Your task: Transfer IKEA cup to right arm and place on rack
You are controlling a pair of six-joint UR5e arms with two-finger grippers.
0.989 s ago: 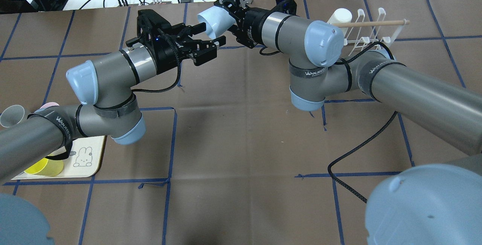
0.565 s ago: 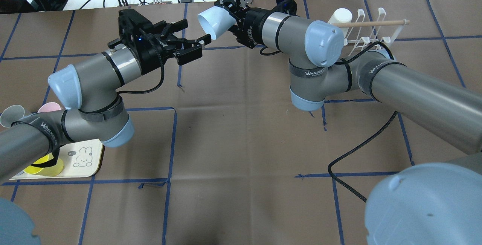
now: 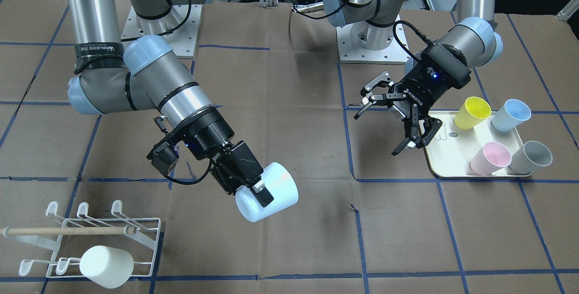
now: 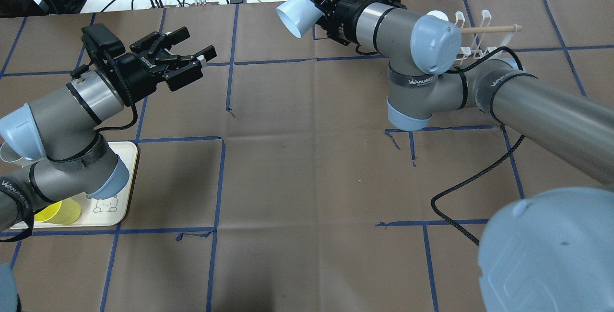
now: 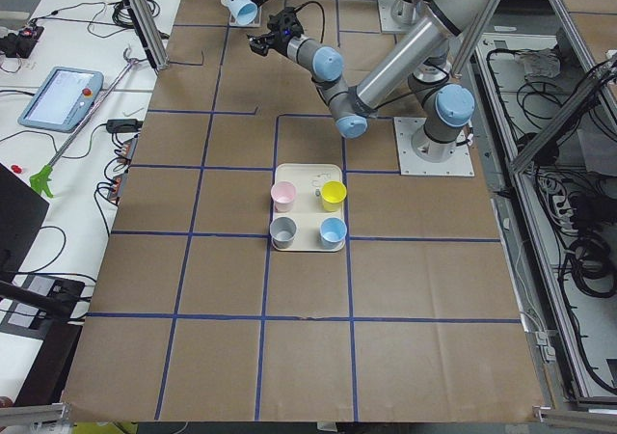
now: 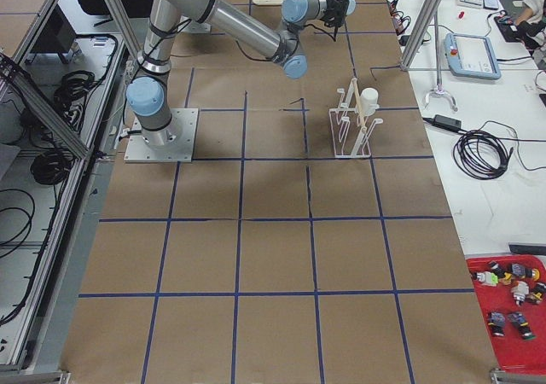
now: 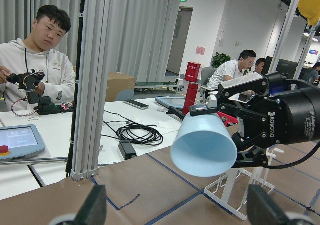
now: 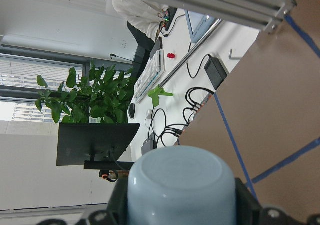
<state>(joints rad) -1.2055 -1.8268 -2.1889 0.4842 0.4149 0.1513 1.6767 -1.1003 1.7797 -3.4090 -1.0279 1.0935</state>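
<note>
Where the front-facing view looks down, my right end effector (image 3: 254, 193) is clamped on the pale blue cup (image 3: 281, 189). The cup is held sideways above the counter (image 3: 294, 248), apart from the rack (image 3: 145, 234) at the operators' edge. My left end effector (image 3: 390, 122) hangs spread wide. Overhead, my right arm (image 4: 527, 105) partly hides that rack. My right wrist view adds the cup's closed bottom.

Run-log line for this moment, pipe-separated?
stage: post-handover | right gripper shut on blue cup, aloft | left gripper open, empty | rack: one white cup
</note>
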